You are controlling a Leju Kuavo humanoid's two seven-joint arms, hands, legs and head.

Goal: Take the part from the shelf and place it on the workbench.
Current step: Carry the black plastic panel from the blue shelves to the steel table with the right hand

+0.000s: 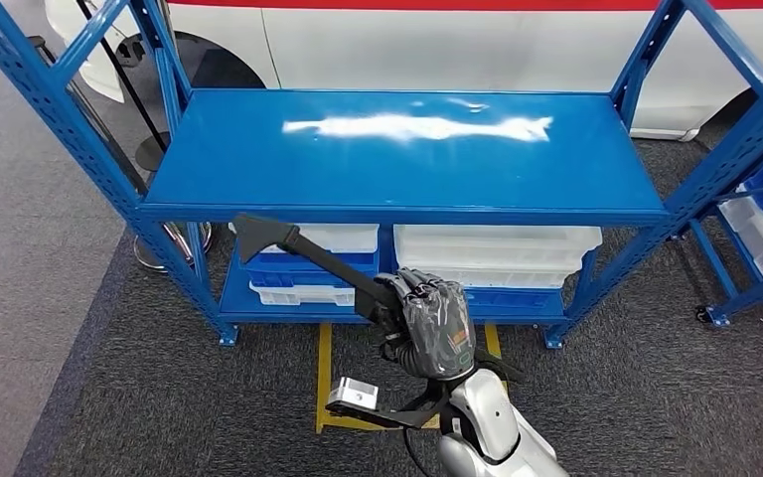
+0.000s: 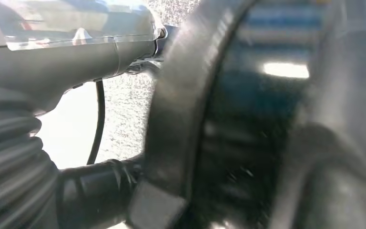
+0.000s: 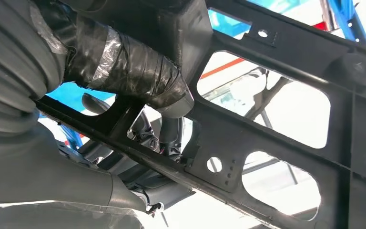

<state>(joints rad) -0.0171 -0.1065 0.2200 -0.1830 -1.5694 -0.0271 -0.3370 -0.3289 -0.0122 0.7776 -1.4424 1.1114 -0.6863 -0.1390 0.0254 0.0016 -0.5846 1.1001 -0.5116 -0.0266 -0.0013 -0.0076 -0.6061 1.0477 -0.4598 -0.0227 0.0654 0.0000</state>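
The part [image 1: 308, 260] is a long black bar with a wedge-shaped end, held up in front of the blue shelf [image 1: 407, 149]. My right hand [image 1: 435, 323], wrapped in clear tape, grips its near end. Up close, in the right wrist view, it is a black frame [image 3: 357, 124] with large cut-outs, and my taped fingers [image 3: 124, 67] curl over it. In the left wrist view my left hand [image 2: 66, 62] lies beside a blurred dark piece [image 2: 181, 119] close to the lens. Whether that hand grips it I cannot tell.
The shelf's top board is bare with a bright glare. White and blue bins [image 1: 497, 248] fill its lower level. A white vehicle [image 1: 457, 40] stands behind, and another blue rack with bins [image 1: 755, 219] is at the right. Yellow lines [image 1: 324, 368] mark the grey carpet.
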